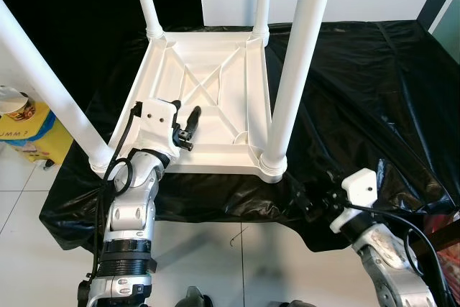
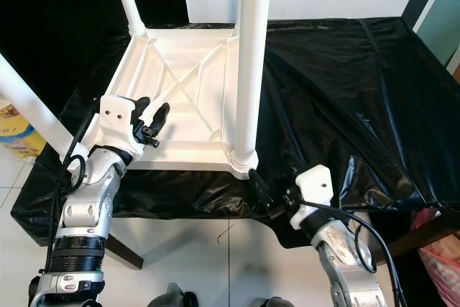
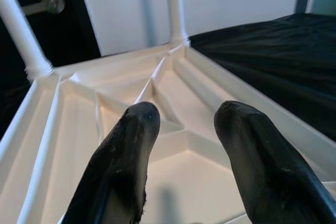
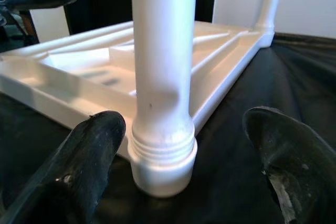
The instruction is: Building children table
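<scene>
Table (image 1: pixel 208 98) lies upside down; both grippers' jaws gape beside it.

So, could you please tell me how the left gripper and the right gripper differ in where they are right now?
The left gripper hovers over the upturned tabletop, inside its ribbed underside; the right gripper sits low at the cloth's front edge. The right one faces the near-right leg's base, the left faces no leg. Both are open and empty.

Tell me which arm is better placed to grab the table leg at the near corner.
Right, probably. The right end effector is open with its fingers just short of the near leg. The left end effector hangs open over the upturned tabletop, away from any leg.
</scene>
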Robot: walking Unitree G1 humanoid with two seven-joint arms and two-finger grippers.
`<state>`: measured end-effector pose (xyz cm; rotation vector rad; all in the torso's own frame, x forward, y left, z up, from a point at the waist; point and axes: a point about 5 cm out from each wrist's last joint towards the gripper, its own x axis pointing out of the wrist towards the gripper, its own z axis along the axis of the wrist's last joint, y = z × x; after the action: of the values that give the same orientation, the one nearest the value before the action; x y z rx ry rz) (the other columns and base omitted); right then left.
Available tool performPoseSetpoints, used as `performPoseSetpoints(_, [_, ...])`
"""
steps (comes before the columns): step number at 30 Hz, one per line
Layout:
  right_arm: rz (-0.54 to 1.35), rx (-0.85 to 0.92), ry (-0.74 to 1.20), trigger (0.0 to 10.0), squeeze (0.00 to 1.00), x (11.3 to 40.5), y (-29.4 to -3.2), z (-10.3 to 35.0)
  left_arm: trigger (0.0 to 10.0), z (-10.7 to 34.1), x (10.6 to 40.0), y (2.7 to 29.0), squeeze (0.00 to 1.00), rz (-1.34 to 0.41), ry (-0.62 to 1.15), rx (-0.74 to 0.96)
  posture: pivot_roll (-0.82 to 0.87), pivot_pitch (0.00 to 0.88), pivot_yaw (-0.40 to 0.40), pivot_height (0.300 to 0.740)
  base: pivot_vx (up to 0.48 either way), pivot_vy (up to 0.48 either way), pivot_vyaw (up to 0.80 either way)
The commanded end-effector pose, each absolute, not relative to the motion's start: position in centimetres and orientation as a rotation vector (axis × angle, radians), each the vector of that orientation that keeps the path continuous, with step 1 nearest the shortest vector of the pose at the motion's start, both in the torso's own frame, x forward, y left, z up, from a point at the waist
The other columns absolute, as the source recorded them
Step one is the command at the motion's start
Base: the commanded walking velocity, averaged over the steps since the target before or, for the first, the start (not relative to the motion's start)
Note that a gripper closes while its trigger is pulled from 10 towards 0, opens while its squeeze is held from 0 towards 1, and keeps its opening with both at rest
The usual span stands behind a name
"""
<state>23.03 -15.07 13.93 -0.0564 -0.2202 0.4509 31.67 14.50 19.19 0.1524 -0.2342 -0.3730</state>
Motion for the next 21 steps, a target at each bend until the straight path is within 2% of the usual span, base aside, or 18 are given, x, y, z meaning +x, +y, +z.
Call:
performPoseSetpoints(1, [0.442,-0.029,-0.245,10.0,0.00,23.5,-13.8,14.5,10.0,19.8,31.2,14.5,0.00,-0.415,-0.247,0.157,-0.04,0.077,0.016,0.740,0.000,0.000,0.00])
performPoseSetpoints(3, [0.433,-0.014,-0.258,10.0,0.00,23.8,-13.3,14.9,10.0,20.0,30.9,14.5,0.00,-0.445,-0.252,0.145,-0.04,0.076,0.016,0.740,0.000,0.000,0.00])
performPoseSetpoints(10, [0.398,0.039,-0.341,10.0,0.00,26.2,-10.7,17.1,10.0,21.5,27.9,14.4,0.00,-0.741,-0.248,0.093,-0.02,0.069,0.005,0.740,0.000,0.000,0.00])
performPoseSetpoints(18, [0.378,0.045,-0.377,10.0,0.00,27.4,-10.0,18.4,10.0,21.7,26.2,14.5,0.00,-0.851,-0.214,0.083,-0.01,0.062,-0.004,0.740,0.000,0.000,0.00])
performPoseSetpoints(21, [0.337,0.050,-0.420,10.0,0.00,28.4,-9.2,20.4,10.0,20.4,24.5,15.4,0.00,-0.924,-0.108,0.115,0.02,0.056,-0.019,0.740,0.000,0.000,0.00])
